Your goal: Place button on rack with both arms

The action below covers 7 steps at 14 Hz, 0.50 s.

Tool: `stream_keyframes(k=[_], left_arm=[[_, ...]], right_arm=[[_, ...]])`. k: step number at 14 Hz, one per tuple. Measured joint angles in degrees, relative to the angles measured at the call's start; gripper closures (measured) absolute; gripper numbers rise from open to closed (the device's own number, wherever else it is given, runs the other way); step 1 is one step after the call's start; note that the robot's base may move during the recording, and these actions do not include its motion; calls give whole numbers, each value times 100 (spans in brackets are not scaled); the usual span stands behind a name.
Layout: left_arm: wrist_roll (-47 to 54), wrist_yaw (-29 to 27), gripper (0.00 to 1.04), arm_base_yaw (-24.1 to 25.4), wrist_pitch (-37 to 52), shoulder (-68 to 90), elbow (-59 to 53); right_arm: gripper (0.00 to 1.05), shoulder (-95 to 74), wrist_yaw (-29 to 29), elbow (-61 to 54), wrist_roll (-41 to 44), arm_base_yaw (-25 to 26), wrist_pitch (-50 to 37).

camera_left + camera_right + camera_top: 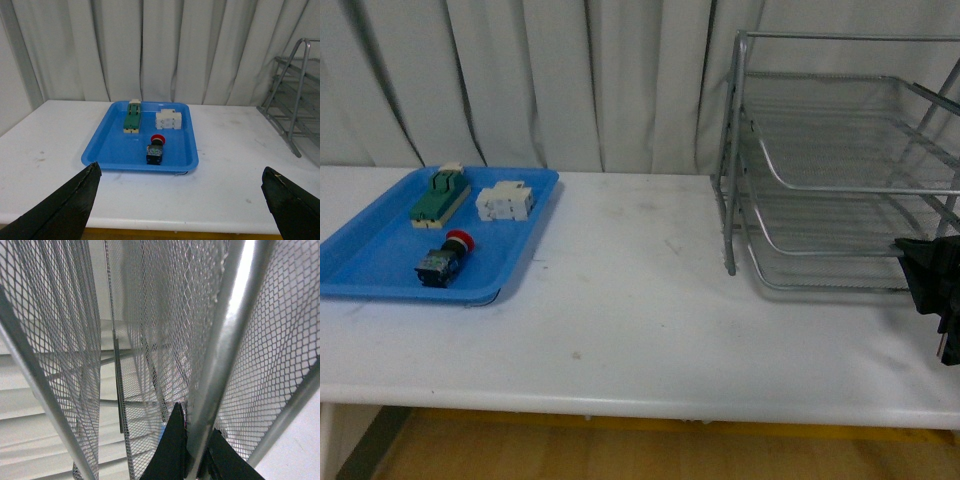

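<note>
Black fingers (pixel 65 210) of the left tool (pixel 180 170) stand wide apart and empty above the counter (pixel 640 300), with the blue tray (pixel 370 265) in front of them. Inside this tray the button (pixel 445 258) lies on its side, well apart from the rack (pixel 840 170). On the other side, the right tool (pixel 192 447) is closed narrow around one wire rod of the rack.

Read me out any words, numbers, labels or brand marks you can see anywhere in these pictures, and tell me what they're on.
No text can be read in any view.
The button: light flecks on its dark body, too blurred to read.
The white block, green switch block, blue tray and rack: no markings visible.
</note>
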<state>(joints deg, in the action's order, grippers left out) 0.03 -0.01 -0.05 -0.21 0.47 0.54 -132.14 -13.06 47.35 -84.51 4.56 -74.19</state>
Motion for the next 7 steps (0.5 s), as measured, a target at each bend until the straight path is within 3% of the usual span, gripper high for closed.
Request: stream_keyframes(k=[7], left_arm=[[0,0,7,-2,0,0,0]], right_arm=[[101,994,-55,-1915,-109,9,-55]])
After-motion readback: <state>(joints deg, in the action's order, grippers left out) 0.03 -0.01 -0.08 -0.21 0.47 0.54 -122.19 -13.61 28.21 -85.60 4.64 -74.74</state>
